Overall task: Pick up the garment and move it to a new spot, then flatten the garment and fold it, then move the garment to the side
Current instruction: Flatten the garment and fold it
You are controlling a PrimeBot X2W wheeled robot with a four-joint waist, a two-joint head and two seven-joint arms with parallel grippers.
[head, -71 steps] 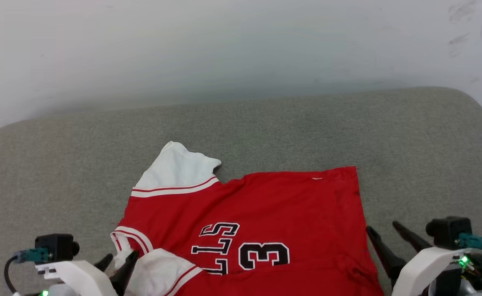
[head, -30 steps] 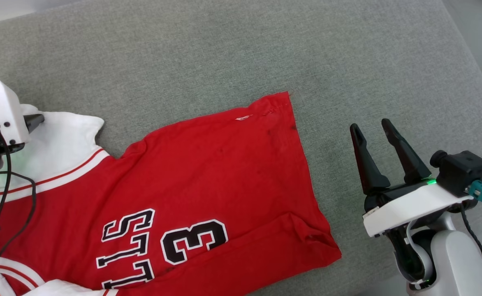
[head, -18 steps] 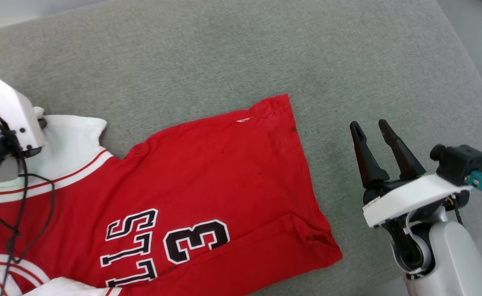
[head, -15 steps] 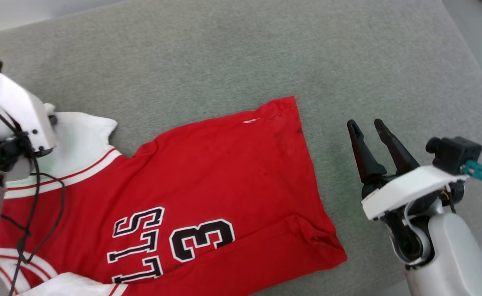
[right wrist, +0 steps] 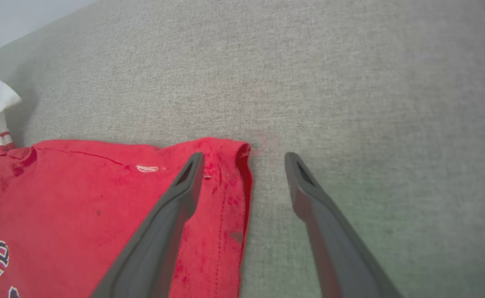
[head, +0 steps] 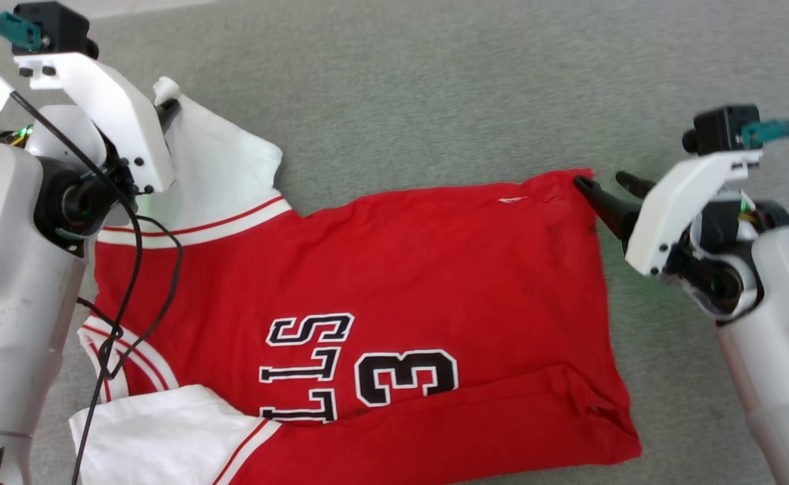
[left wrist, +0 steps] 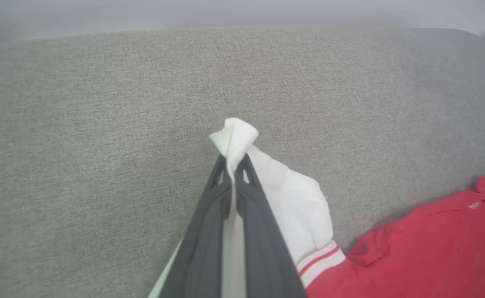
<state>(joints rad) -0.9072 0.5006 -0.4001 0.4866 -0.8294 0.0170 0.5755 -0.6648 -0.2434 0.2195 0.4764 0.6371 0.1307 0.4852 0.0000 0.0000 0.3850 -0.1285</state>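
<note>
The garment point(head: 401, 269) is a red T-shirt with white sleeves and black-and-white lettering, lying spread on the grey cushion. My left gripper point(head: 167, 108) is shut on the tip of the far white sleeve point(head: 219, 168); in the left wrist view a small wad of white sleeve fabric point(left wrist: 235, 136) sticks out past the closed left gripper point(left wrist: 234, 159). My right gripper point(head: 600, 179) is open at the garment's far hem corner. In the right wrist view the right gripper point(right wrist: 244, 156) straddles that corner of the garment point(right wrist: 81, 198), one finger over red fabric, the other over bare cushion.
The grey cushion point(head: 435, 81) extends well beyond the garment at the far side and to the right. A black cable point(head: 132, 269) from my left wrist hangs over the garment's shoulder area. A pale wall point(left wrist: 226, 12) runs behind the cushion.
The head camera has shifted. My right gripper has moved left from bare cushion to the garment's far hem corner. My left gripper has closed on the sleeve tip.
</note>
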